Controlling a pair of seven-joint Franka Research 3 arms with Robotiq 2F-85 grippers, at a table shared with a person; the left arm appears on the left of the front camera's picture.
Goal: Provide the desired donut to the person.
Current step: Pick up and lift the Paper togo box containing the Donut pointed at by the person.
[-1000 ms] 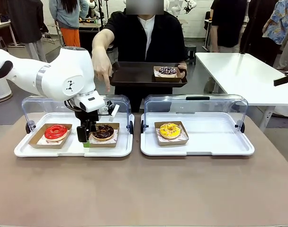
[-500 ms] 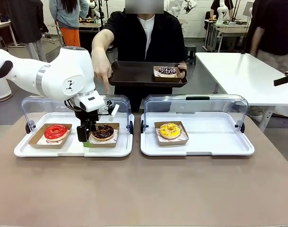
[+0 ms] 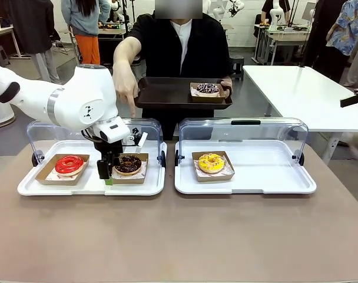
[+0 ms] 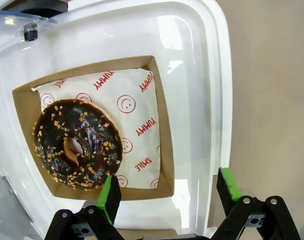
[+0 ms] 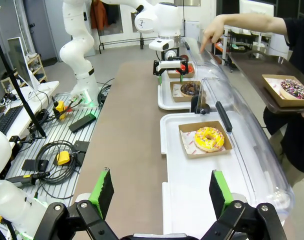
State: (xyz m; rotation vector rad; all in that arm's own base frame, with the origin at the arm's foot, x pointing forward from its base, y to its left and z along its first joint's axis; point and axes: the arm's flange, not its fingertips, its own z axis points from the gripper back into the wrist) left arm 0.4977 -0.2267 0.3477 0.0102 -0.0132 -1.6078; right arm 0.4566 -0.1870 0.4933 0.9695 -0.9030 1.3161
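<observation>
Our left claw [image 3: 106, 171] hangs with its jaws spread wide and nothing between them, low over the left white tray [image 3: 90, 190]. In the left wrist view, one green pad sits over the edge of the cardboard box [image 4: 167, 150] right next to the chocolate donut [image 4: 77, 145], while the other pad is out over the tray's rim. We cannot tell whether either pad touches anything. The chocolate donut lies in its box on printed paper, on the right side of that tray, with the red donut [image 3: 69, 164] in its own box to the left. The clear lid [image 3: 49, 130] stands open behind them.

Across the counter [image 3: 179, 236], the person [image 3: 182, 47] points a hand [image 3: 127, 94] down toward the chocolate donut, which we take as the one wanted. The person's other arm holds a dark serving tray [image 3: 167, 94] that already carries one sprinkled donut [image 3: 208, 88] in a box.

Our right claw [image 5: 161, 192] is also wide open and empty, held back well clear of the right white tray [image 3: 267, 171], where the yellow donut [image 3: 211, 162] waits.

As we judge it, the choice is made and the approach is nearly done. The grip, the lift and the delivery to the person are all left to do.
</observation>
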